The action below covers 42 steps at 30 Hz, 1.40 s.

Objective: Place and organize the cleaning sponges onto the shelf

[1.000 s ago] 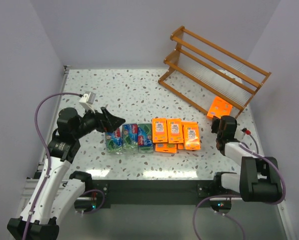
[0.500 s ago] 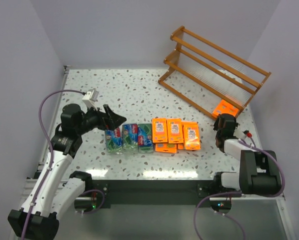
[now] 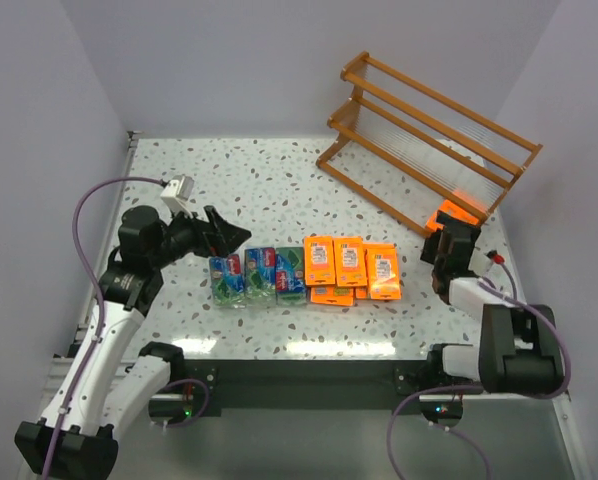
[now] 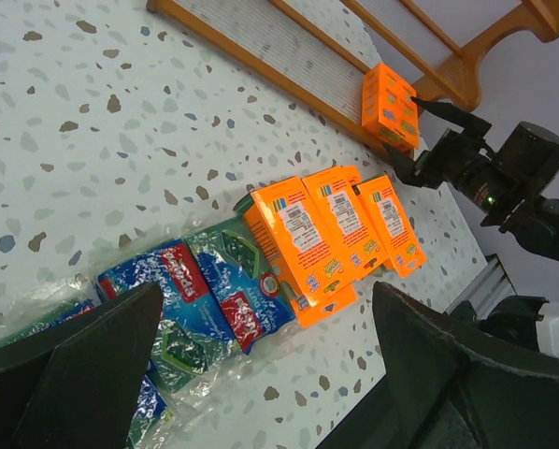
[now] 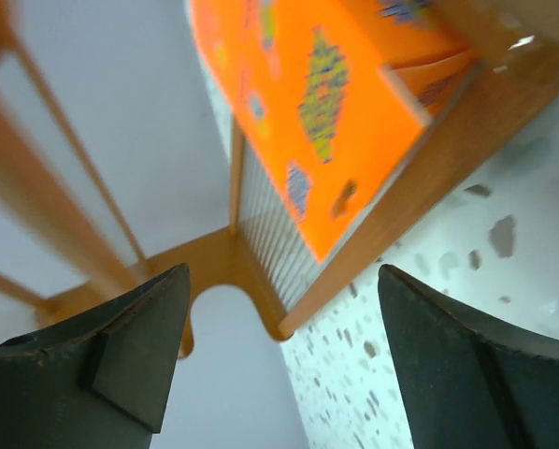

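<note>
- The right gripper (image 3: 449, 236) sits at the right end of the shelf (image 3: 371, 192). Its fingers are spread wide and hold nothing.
- One orange sponge pack (image 3: 455, 212) is on the lowest tier, just ahead of those fingers. In the right wrist view it leans against the ribbed tier, with its lower edge behind the front rail. I judge that the rail is what stops it sliding out.
- The remaining orange packs (image 3: 349, 266) lie on the table (image 3: 279, 180), three side by side with more tucked under their near edge. The green-and-blue packs (image 3: 260, 276) lie in a row touching them on the left.
- The left gripper (image 3: 227, 238) hovers over the left end of the green-and-blue row. Its fingers are also wide apart and empty, held idle well above the table.
- Room is tight on the right. The shelf stands at an angle, with its right end near the table's edge and the wall, so your right arm works in a narrow pocket. Draw back toward yourself, not sideways, or you may catch the leaning pack or the end post.
- Bare speckled surface runs between the rows and the shelf's front rail, which gives you a free lane for carrying packs.
- The upper tiers and most of the lowest one look unfilled, so most of the task is not yet done.
</note>
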Each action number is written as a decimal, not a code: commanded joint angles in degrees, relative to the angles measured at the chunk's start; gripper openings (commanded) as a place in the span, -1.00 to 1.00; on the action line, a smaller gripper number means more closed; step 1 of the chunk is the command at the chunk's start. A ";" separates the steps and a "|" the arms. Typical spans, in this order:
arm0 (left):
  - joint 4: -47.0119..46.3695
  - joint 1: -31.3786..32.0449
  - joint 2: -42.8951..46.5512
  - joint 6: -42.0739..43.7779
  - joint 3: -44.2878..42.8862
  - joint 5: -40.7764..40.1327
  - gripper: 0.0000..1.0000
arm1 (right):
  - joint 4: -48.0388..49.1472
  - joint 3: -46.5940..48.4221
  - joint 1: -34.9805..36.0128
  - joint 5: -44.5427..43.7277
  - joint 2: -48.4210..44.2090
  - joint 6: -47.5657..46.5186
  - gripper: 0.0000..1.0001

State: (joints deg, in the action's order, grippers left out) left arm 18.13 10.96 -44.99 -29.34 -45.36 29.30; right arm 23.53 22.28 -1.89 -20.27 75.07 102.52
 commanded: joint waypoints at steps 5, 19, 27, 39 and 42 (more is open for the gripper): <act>-1.61 0.29 3.76 -1.07 0.01 -2.75 1.00 | -18.75 5.83 -0.22 5.84 -19.15 -15.49 0.72; -1.26 0.20 4.65 -3.88 1.33 -7.15 1.00 | -71.15 14.55 -0.22 32.64 -34.98 -50.57 0.70; -0.73 0.29 5.18 -3.18 1.95 -5.75 1.00 | -74.95 8.75 -0.22 48.56 -39.82 -53.48 0.56; 0.33 0.20 5.62 -1.95 2.30 -5.39 1.00 | -56.45 -0.47 -0.22 48.05 -39.30 -42.33 0.22; 0.76 0.29 5.88 -1.51 1.95 -5.48 1.00 | -46.34 -5.05 -0.22 44.55 -40.61 -35.91 0.11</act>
State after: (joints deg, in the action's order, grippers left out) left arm 18.98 10.96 -39.92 -31.90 -43.24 22.92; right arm -36.32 19.57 -1.93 27.31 35.27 59.46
